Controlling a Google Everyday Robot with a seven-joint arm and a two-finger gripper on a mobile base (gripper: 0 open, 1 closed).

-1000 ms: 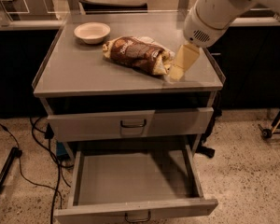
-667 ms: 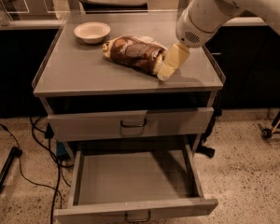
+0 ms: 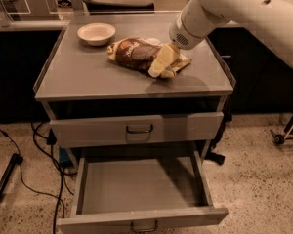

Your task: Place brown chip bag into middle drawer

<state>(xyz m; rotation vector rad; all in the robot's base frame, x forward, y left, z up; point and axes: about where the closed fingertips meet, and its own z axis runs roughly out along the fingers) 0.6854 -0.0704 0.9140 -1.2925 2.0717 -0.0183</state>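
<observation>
The brown chip bag (image 3: 136,54) lies flat on the grey cabinet top (image 3: 88,77), right of centre, with tan-gold ends. My gripper (image 3: 159,67) reaches down from the white arm at the upper right, and its cream fingers (image 3: 163,60) lie over the bag's right end. The middle drawer (image 3: 141,186) stands pulled open below, showing its flat tray with nothing in it and a dark loop handle at the front edge. The drawer above it (image 3: 136,129) is closed.
A small round cream bowl (image 3: 96,33) sits at the back left of the cabinet top. Black cables (image 3: 49,145) trail on the speckled floor to the left. A wheeled stand's foot (image 3: 283,133) is at the right edge.
My gripper has moved left along the cabinet top, from beside the bag's right end to over it. The bag, bowl and drawers have not moved.
</observation>
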